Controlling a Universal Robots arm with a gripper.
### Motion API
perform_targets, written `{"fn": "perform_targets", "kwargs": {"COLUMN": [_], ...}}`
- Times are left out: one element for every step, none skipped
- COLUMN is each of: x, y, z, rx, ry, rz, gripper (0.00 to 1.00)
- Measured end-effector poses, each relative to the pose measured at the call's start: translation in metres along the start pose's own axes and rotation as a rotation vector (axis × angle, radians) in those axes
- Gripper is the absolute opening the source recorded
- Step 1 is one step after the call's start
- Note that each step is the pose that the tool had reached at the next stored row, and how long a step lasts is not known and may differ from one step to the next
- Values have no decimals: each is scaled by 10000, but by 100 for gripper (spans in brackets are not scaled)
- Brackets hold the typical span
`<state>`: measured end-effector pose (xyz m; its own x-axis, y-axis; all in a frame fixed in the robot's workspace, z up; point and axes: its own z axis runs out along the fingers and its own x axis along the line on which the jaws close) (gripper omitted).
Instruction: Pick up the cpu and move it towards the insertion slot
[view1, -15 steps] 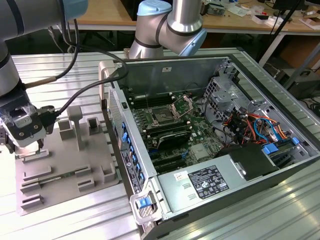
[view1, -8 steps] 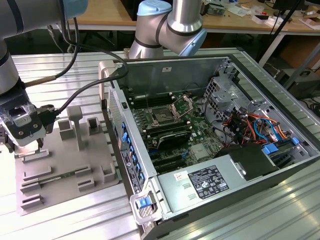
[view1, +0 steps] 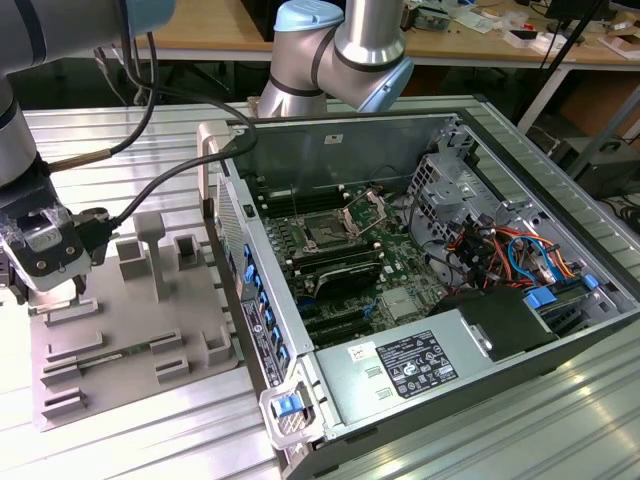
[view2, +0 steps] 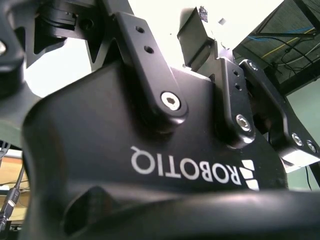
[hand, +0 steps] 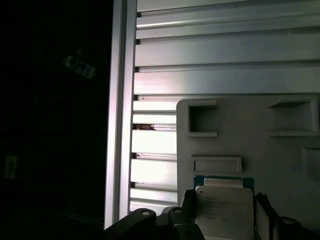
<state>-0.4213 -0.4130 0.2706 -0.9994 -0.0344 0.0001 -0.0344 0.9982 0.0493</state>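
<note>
1. gripper (view1: 52, 296) low over the grey tray (view1: 130, 350) at the exterior view's left, jaws clamped on the cpu (hand: 224, 212).
2. cpu level, close to the tray.
3. insertion slot (view1: 325, 232) well apart, right.

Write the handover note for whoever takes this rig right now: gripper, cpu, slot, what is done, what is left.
Gripper: low at the grey tray on the exterior view's left, right at the cpu. It has a grip on it.
Cpu: at the tray, silvery top facing up, in the first wrist view.
Insertion slot: on the board inside the open computer case; its bracket looks raised.
Done: the gripper is at the cpu.
Left: the carry to the slot. The cpu is not yet anywhere near the case.
</note>
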Motion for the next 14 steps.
{"fn": "perform_targets", "kwargs": {"x": [0,0,0,0,0,0,0,0,0,0,0,0,0,0], "y": [0,0,1,1,1,1,1,1,1,2,2,2,2,3], "z": [-4,-7,-10,-15,-18,-20,-25,-27,-30,-33,-35,-39,-43,-46], "rx": [-1,-2,-2,-4,-4,-5,-5,-5,-5,-5,-6,-7,-6,-7], "ry": [0,0,0,1,0,0,0,0,0,0,0,0,0,1], "rz": [0,0,0,0,0,0,0,0,-1,0,0,0,0,0], "gripper": [55,55,55,55,55,55,55,55,55,55,55,55,55,55]}}
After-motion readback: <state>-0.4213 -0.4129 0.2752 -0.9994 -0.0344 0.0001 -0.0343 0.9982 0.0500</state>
